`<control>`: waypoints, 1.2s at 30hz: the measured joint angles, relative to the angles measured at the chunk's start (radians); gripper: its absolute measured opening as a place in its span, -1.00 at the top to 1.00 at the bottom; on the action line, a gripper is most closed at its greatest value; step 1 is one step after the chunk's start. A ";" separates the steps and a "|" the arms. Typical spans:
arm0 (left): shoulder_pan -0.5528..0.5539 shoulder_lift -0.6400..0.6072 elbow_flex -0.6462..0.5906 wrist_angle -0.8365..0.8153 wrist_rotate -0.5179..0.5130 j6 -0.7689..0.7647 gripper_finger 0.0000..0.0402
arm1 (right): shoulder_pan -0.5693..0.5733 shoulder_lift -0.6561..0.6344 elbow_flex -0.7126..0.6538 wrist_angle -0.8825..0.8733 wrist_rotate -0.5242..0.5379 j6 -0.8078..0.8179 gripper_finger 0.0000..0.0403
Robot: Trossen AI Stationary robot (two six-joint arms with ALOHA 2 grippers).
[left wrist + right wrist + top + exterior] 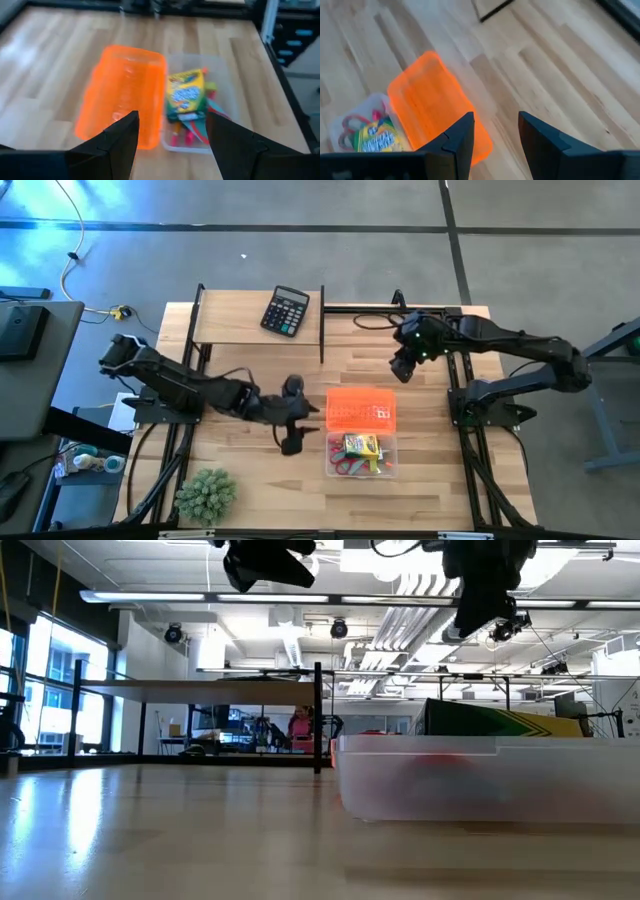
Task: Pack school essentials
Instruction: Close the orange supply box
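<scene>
Currently at the closing step, by the look of it: left pincer (pixel 291 416) open and empty, poised just beside the orange lid (pixel 361 409), near its left edge. Right pincer (pixel 405 364) also open, empty, raised above the tabletop (pixel 250 370) beyond the lid's far right corner.

Clear case (pixel 361 456) loaded: crayon box (pixel 361 445) on top, red-handled scissors (pixel 347 467) beneath. Lid laid flat, touching the case's far edge, not yet folded over.

Next move, as judged: grip or push the lid's free edge and swing it over the case. Needs the crayon box sitting below the rim, or the lid may not seat.

Open tabletop left of the case and toward the near edge. Calculator (pixel 285 311) on the raised shelf, plant (pixel 206 495) at the near-left corner; both well apart.
</scene>
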 joint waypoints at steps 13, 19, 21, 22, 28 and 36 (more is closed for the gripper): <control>-0.115 0.195 0.028 0.052 0.093 -0.149 -0.09 | 0.017 0.000 -0.233 0.105 -0.099 -0.031 0.29; -0.157 0.244 0.028 0.075 0.119 -0.122 -0.09 | 0.030 0.000 -0.286 0.231 -0.085 -0.003 0.29; -0.167 0.261 0.028 0.095 0.118 -0.090 -0.09 | 0.030 0.000 -0.300 0.287 -0.083 0.006 0.29; -0.173 0.268 0.028 0.103 0.118 -0.062 -0.09 | 0.030 0.000 -0.305 0.309 -0.075 0.007 0.29; -0.195 0.329 0.028 0.223 0.139 0.094 -0.09 | 0.030 0.000 -0.311 0.363 -0.006 0.044 0.29; -0.180 0.398 0.027 0.271 0.130 0.261 -0.09 | 0.028 0.000 -0.311 0.360 0.002 0.049 0.29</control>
